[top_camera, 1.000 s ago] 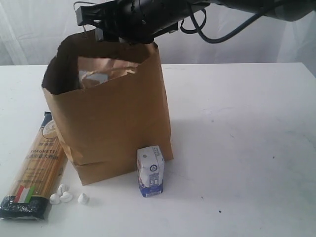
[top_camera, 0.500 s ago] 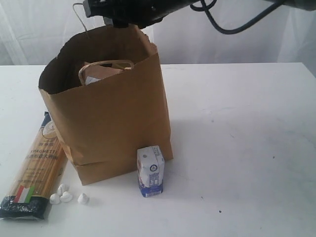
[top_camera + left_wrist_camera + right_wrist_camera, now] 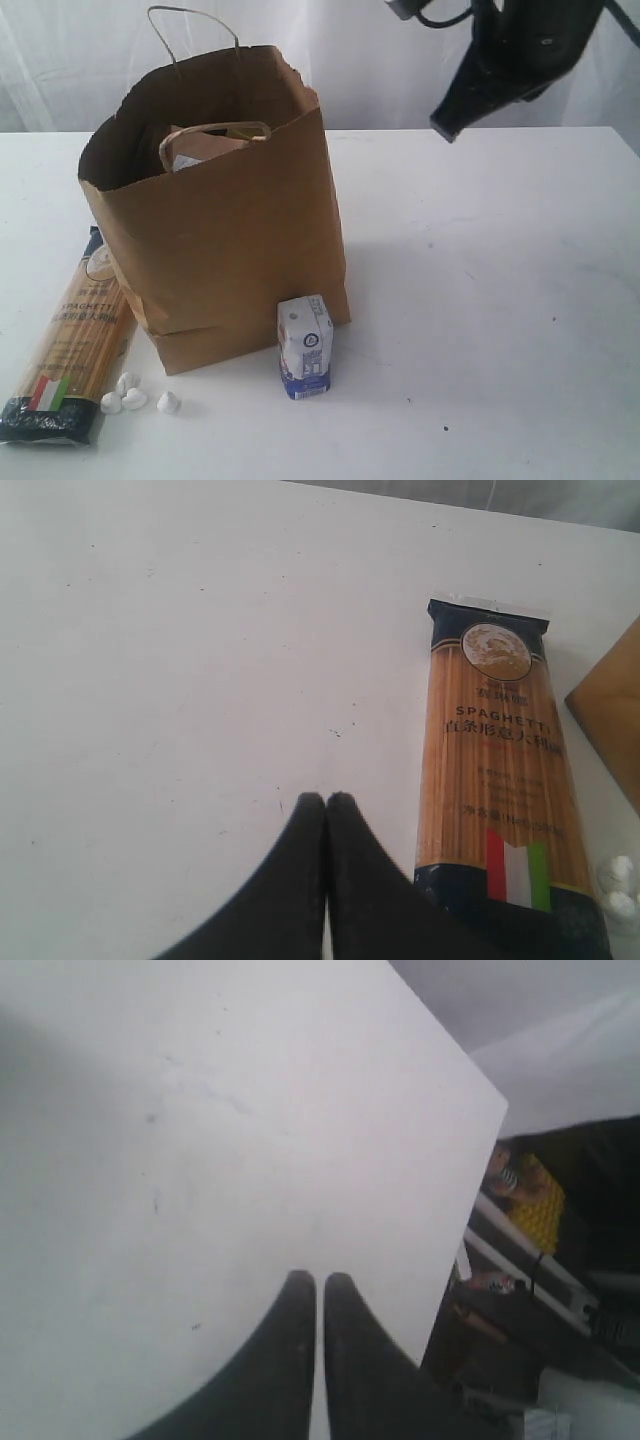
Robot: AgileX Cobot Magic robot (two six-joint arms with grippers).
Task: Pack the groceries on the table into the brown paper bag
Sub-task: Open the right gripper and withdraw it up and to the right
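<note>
The brown paper bag (image 3: 225, 210) stands open on the white table (image 3: 480, 280), something pale showing inside its mouth. A small white-blue carton (image 3: 305, 347) stands upright against the bag's front corner. The long spaghetti packet (image 3: 75, 335) (image 3: 497, 770) lies flat to the bag's left, with small white lumps (image 3: 135, 396) (image 3: 620, 885) near its closer end. My left gripper (image 3: 325, 802) is shut and empty over bare table beside the packet. My right gripper (image 3: 320, 1282) is shut and empty high over the table's right part; its arm (image 3: 510, 60) shows at top right.
The table's right edge (image 3: 470, 1190) drops to floor clutter (image 3: 530, 1210) in the right wrist view. A white curtain (image 3: 60, 70) hangs behind the table. Bare tabletop lies right of the bag.
The right arm has pulled away from over the bag's mouth, to the right. Its jaws have closed. The bag's rim has settled and the near handle now shows.
</note>
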